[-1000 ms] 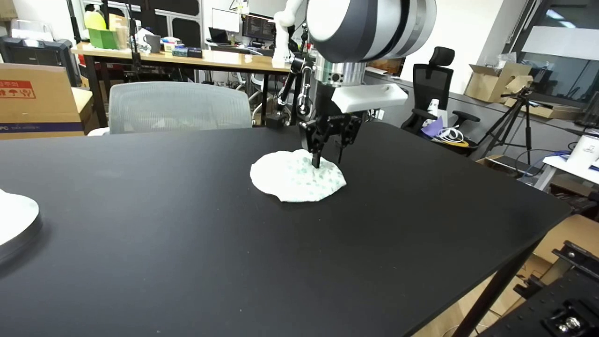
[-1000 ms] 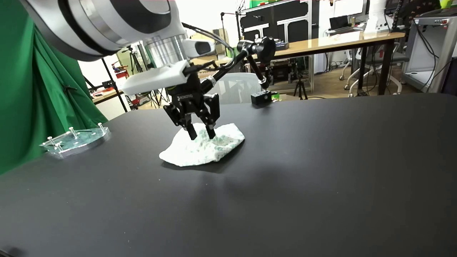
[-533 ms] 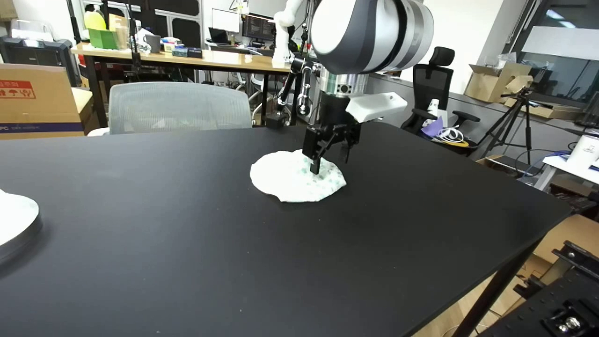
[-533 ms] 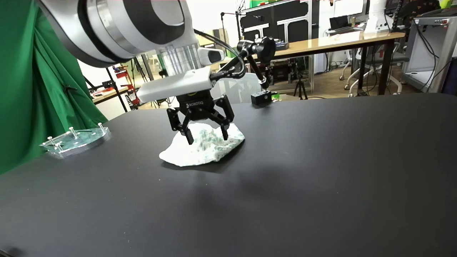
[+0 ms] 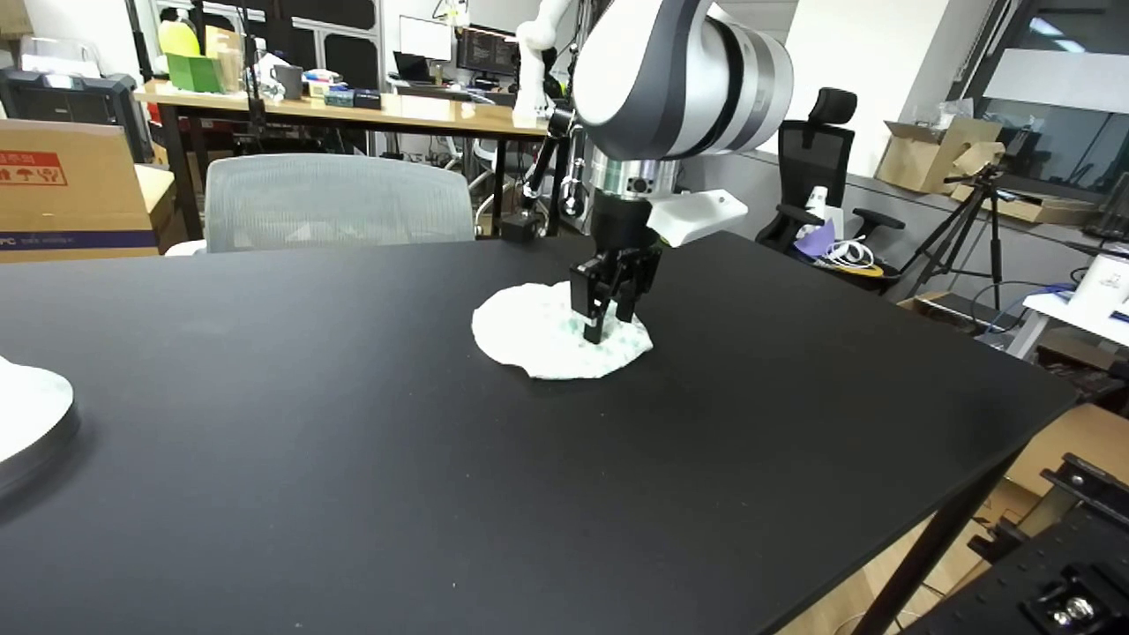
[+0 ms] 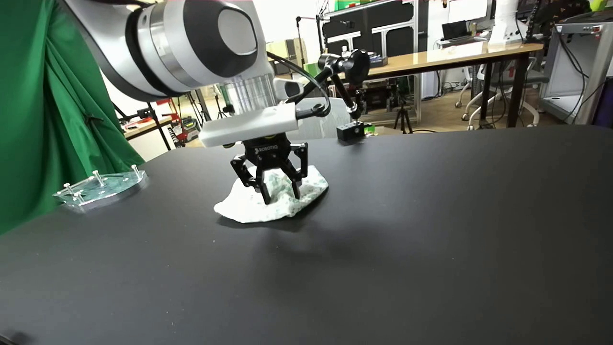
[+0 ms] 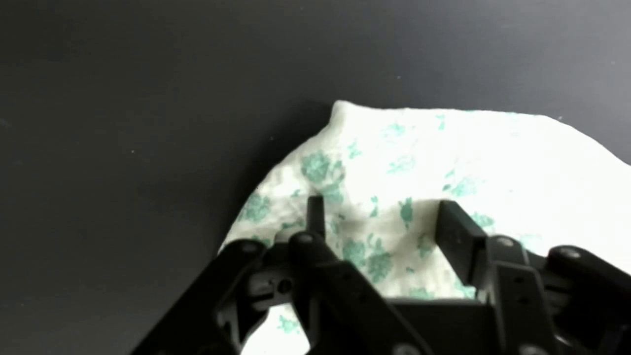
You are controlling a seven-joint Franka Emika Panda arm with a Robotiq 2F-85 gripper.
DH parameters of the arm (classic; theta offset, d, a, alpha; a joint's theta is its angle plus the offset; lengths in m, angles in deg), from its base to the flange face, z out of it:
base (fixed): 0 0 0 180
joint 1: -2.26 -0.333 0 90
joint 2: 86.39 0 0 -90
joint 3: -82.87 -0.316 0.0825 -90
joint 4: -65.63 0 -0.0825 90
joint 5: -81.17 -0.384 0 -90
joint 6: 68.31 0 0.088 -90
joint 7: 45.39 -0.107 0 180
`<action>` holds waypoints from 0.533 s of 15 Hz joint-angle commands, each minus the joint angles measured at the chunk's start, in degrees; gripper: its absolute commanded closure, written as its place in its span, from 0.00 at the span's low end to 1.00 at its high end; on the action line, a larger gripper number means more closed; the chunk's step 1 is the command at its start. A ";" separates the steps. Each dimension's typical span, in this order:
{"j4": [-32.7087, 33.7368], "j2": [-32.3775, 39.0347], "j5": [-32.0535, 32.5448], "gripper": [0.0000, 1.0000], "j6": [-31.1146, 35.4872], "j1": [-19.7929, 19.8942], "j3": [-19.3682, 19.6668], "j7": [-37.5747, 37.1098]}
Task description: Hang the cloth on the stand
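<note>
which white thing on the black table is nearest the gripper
The green-printed cloth, under the gripper; the white disc, cut off by an exterior view's left edge, lies farther away.

The arm (image 6: 201,45) slants in from above, its gripper (image 6: 281,198) pointing down with a slight tilt, the 2 fingers (image 7: 458,241) parted with a clear gap.

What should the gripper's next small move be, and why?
Probably close the gripper on the cloth: in the wrist view, its fingers stand apart with cloth showing between them, and in both exterior views they point down low over the cloth, which lies on the table. Whether they touch it is unclear.
</note>
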 commanded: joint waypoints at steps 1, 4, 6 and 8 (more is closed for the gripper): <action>1.55 0.47 -0.51 0.68 -0.19 1.67 -1.70 1.97; 1.40 -1.12 -0.49 0.90 -1.09 1.52 -2.31 2.18; 0.83 -3.08 -0.37 0.99 -1.77 0.92 -2.75 2.01; 0.50 -5.11 0.11 1.00 -2.38 -0.31 -2.62 1.04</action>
